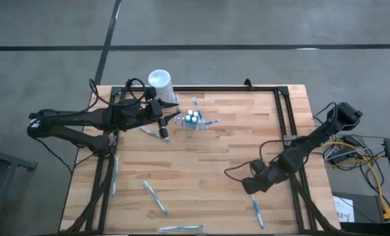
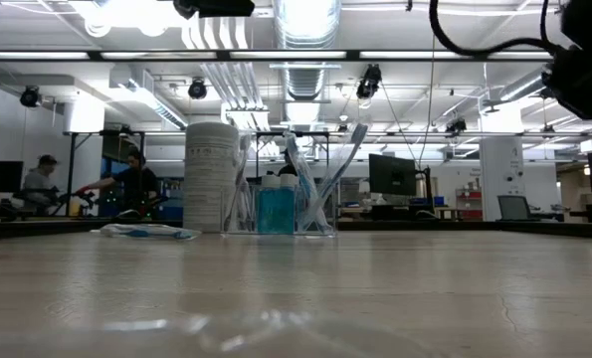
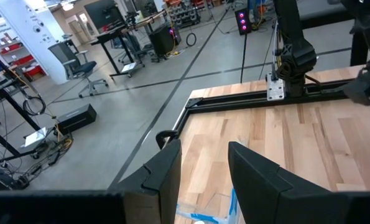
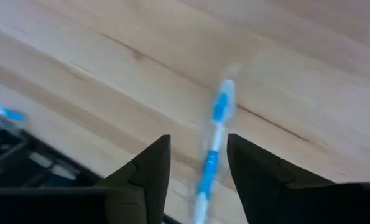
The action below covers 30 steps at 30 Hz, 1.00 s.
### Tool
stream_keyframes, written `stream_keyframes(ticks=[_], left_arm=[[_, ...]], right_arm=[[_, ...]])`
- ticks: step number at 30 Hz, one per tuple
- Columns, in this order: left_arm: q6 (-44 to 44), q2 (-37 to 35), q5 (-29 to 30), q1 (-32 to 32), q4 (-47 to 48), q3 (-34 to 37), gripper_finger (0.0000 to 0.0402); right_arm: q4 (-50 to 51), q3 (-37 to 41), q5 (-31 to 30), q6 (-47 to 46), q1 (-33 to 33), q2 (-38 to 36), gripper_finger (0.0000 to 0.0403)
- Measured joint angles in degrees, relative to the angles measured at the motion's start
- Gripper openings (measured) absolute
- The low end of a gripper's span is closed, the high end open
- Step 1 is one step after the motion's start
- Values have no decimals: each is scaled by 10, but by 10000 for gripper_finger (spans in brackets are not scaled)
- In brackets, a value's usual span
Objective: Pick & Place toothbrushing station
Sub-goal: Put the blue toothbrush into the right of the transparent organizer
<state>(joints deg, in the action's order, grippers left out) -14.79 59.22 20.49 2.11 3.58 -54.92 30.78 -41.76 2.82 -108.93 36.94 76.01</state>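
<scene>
Left tool hovers just beside the toothbrushing station, fingers parted.

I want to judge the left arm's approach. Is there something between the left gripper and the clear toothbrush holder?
Nothing visible does. In the high view the left gripper sits right beside the clear holder, with only bare wood between them. The white cylinder stands behind the gripper, off that line. One toothbrush lies just beneath the arm, not in between.

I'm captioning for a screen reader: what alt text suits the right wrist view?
Seen past the right gripper and its open dark fingers, a blue-and-white toothbrush lies on the wooden table, running between the fingers.
</scene>
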Motion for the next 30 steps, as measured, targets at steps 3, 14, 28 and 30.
stream_keyframes(ticks=[3, 14, 28, 30], left_arm=[[0, 0, 0, 0, 0, 0, 138], [0, 0, 0, 0, 0, 0, 138], [0, 0, 0, 0, 0, 0, 138], [0, 0, 0, 0, 0, 0, 138]], right_arm=[[1, 0, 31, -3, 4, 27, 156], [-16, -20, 23, -16, 17, 86, 143], [-26, -21, -15, -10, 17, 136, 134], [-27, -22, -14, -5, 17, 148, 125]])
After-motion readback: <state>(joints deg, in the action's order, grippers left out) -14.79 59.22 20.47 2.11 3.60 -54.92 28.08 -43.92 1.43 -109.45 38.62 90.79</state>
